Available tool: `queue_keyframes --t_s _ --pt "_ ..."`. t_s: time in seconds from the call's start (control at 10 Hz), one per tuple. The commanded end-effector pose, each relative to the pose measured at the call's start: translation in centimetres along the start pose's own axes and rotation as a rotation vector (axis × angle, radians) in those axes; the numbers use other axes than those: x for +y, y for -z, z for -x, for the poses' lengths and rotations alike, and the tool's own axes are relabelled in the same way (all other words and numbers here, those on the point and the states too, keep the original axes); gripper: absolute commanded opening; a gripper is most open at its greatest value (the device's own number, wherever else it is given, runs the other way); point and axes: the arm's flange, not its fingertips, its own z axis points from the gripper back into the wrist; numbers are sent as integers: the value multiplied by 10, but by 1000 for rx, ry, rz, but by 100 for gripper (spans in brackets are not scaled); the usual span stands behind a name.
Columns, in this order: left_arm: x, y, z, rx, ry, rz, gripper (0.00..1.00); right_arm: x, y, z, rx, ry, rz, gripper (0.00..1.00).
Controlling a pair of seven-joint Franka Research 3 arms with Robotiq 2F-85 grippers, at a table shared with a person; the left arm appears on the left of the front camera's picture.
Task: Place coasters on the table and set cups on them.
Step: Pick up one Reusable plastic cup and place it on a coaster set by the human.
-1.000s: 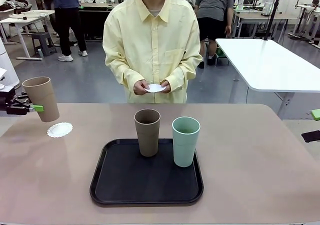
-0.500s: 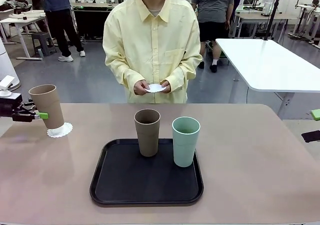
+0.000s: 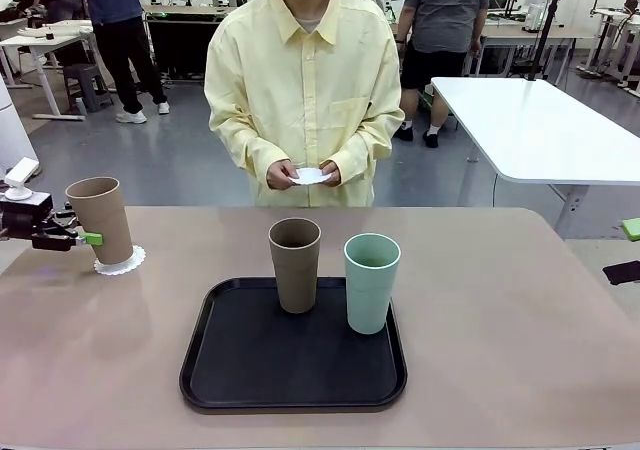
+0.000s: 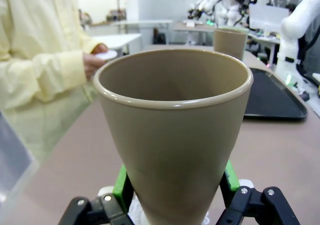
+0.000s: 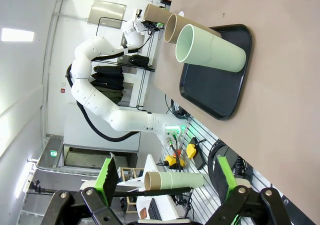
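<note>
My left gripper (image 3: 88, 238) is shut on a brown cup (image 3: 100, 220) at the table's (image 3: 520, 350) far left. The cup leans slightly and its base meets a white lacy coaster (image 3: 122, 264). In the left wrist view the same cup (image 4: 175, 135) sits between the green pads (image 4: 121, 182). A second brown cup (image 3: 295, 265) and a mint green cup (image 3: 371, 282) stand on the black tray (image 3: 293, 375). Across the table, the person holds another coaster (image 3: 311, 176) in both hands. My right gripper (image 3: 630, 250) hangs open at the right edge, holding nothing.
The right wrist view shows its own open gripper (image 5: 165, 185), with the mint cup (image 5: 212, 50) and tray (image 5: 220, 92) farther off. A white table (image 3: 540, 130) stands behind on the right. Bare tabletop lies either side of the tray.
The left gripper has carried the brown cup down and to the right, from above the coaster onto it. The right gripper and the person's hands have stayed put.
</note>
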Motion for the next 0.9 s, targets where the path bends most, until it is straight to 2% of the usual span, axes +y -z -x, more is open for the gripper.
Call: queue_keyframes --t_s 0.0,0.6,0.7,0.8 --pt "6 2 5 18 26 19 84 -1 0 -1 -2 -11 -16 100" --pt "5 3 14 35 17 50 84 -1 0 -1 -2 -11 -16 100" --pt "4 4 15 40 26 54 100 -1 0 -1 -2 -11 -16 100" --pt "4 3 16 46 27 59 100 -1 0 -1 -2 -11 -16 100"
